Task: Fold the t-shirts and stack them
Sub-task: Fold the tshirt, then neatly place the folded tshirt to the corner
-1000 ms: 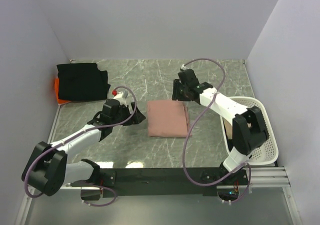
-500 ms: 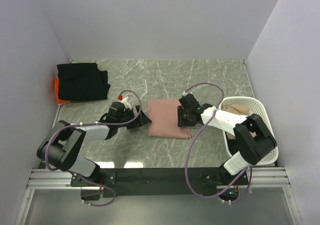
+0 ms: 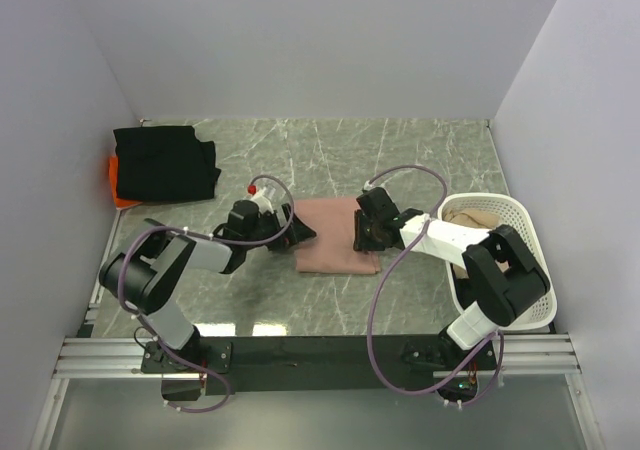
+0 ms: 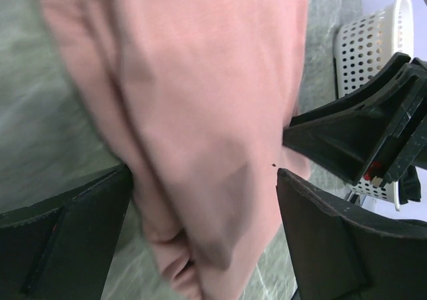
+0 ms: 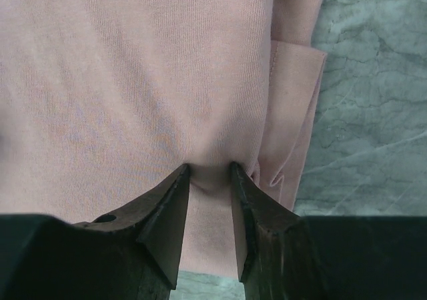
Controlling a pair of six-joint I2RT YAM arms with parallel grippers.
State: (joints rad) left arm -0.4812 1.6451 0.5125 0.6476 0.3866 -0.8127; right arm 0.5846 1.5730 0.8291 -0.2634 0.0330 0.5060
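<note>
Beige cloth (image 3: 482, 214) in white basket (image 3: 527, 305); left claw (image 4: 203, 177) wide, right claw (image 5: 210, 170) narrow on pink tee (image 3: 330, 240).

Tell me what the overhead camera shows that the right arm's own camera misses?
Only the overhead view shows the left gripper, the black t-shirt lying over the orange t-shirt at the far left, and the white basket. Only the right wrist view shows the cloth puckering between the right gripper tips. Both show the pink t-shirt on the marble table.
</note>
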